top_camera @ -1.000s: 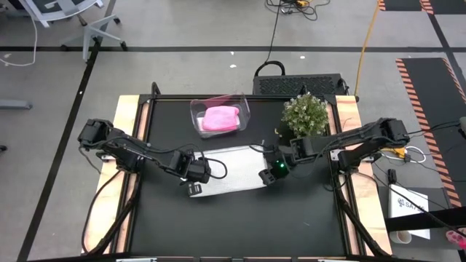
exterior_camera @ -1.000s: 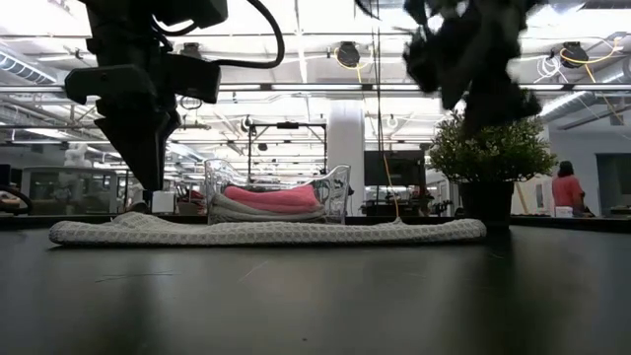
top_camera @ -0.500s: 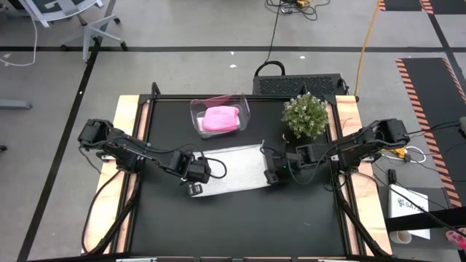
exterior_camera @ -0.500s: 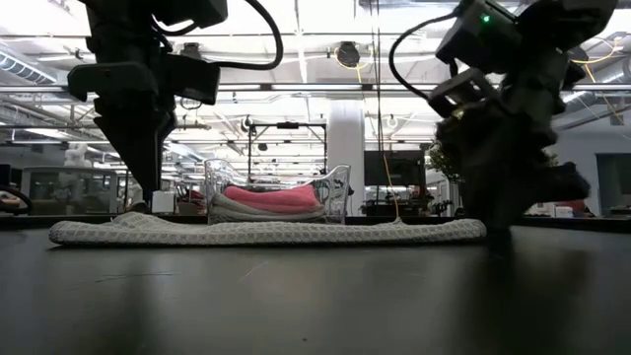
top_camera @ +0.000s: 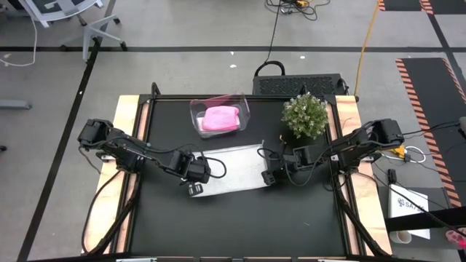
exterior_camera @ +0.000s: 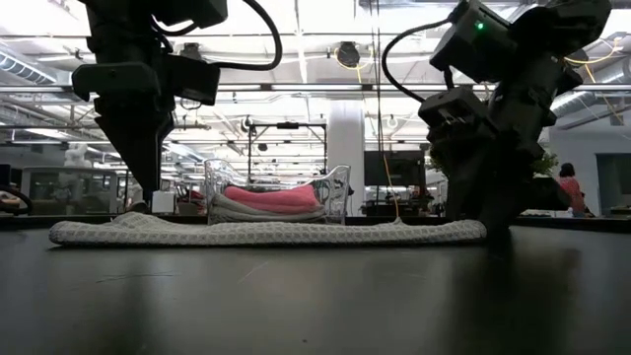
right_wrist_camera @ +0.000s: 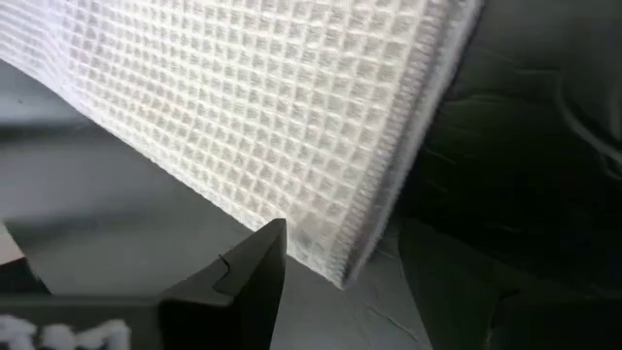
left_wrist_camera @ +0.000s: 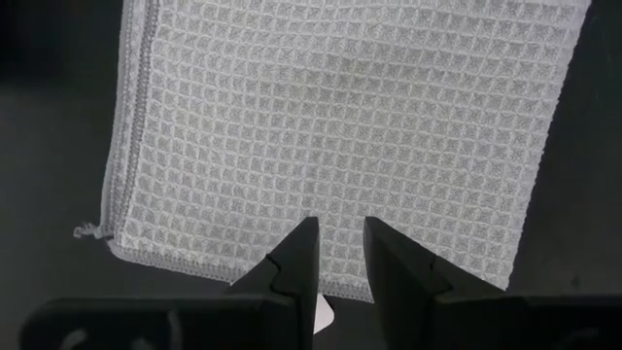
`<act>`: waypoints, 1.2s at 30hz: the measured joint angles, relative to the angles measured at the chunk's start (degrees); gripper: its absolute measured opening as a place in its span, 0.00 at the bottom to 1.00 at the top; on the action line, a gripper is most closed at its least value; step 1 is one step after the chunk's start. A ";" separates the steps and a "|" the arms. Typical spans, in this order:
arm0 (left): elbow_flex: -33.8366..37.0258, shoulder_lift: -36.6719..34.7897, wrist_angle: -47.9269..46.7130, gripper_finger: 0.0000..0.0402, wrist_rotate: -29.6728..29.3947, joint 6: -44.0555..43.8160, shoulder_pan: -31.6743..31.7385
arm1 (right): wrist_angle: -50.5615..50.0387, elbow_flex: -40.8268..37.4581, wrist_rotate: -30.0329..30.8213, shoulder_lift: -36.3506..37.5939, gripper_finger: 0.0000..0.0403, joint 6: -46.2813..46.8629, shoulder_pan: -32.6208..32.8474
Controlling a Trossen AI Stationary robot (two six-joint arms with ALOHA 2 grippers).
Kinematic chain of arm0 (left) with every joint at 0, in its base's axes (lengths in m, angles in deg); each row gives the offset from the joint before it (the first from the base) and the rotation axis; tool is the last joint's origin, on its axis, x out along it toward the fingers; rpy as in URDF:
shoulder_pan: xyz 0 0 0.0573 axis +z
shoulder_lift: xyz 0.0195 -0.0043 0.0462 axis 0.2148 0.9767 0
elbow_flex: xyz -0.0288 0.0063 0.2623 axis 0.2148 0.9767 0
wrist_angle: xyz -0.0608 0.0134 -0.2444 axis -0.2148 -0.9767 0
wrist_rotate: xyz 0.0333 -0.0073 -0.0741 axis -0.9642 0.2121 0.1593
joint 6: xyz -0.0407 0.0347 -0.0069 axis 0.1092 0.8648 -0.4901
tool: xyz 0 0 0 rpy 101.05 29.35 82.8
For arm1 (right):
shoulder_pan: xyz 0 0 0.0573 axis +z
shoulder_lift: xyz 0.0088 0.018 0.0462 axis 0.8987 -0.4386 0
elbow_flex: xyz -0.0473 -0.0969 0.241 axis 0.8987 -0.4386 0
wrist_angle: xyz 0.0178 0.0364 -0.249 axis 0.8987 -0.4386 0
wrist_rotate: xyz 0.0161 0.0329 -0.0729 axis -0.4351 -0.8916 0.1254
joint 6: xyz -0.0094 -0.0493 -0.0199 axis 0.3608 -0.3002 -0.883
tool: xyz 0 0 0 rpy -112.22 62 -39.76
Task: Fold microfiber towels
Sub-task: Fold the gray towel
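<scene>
A white waffle-weave microfiber towel [top_camera: 233,169] lies spread flat on the black table. My left gripper [top_camera: 194,188] [left_wrist_camera: 338,228] stands at its left end, slightly open above it. My right gripper [top_camera: 268,177] [right_wrist_camera: 360,292] is open, low at the towel's near right corner [right_wrist_camera: 340,272], which lies between its two fingers; I cannot tell whether they touch it. A pink towel [top_camera: 220,118] rests on a pale folded one [exterior_camera: 251,210] inside a clear bin [top_camera: 195,116] at the far side. My left gripper holds nothing, its two fingertips slightly apart over the white towel, a little in from the left edge [left_wrist_camera: 338,255]. The fingers come from above, pointing steeply down. The towel stays flat on the table, rising only slightly under the fingers [exterior_camera: 133,217].
A potted plant [top_camera: 304,115] stands at the far right, close behind my right arm. The bin stands just beyond the towel's far edge. Bare black table top [top_camera: 233,225] stretches from the towel to the near edge.
My right gripper has come down from well above the table to the towel's near right corner, tipping as it sank. The towel and my left gripper have kept their places.
</scene>
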 joint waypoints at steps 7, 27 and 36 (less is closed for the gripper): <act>0.01 0.00 -0.07 0.22 0.00 -0.12 0.00 | 0.88 0.02 2.82 -0.71 0.48 -0.88 0.07; 3.51 -0.02 6.96 0.22 6.56 -3.89 -2.31 | 2.03 -0.17 4.98 -0.89 0.29 -2.65 -0.02; 10.46 -0.02 13.63 0.22 8.65 -12.69 -4.89 | 1.86 -0.26 5.18 -1.00 0.04 -4.42 -0.07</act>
